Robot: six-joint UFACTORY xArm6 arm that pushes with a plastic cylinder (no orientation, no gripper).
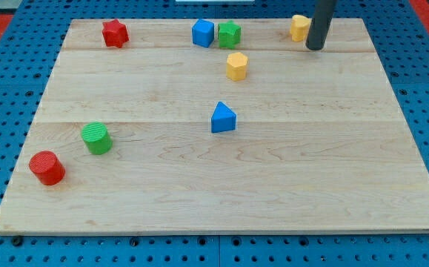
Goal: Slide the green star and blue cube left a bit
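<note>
Resting near the view's top right, my tip (315, 47) sits on the wooden surface (273, 185) just beside a yellow block (299, 27), well to the right of the green star (230, 34) and blue cube (203, 33), which stand side by side at the top centre, cube on the left; the rod carries no jaws, so nothing opens or closes. Elsewhere lie a red star (115, 33) at top left, a yellow hexagon (236, 66) just below the green star, a blue triangle (223, 119) mid-board, and a green cylinder (96, 139) and red cylinder (47, 167) at lower left.
</note>
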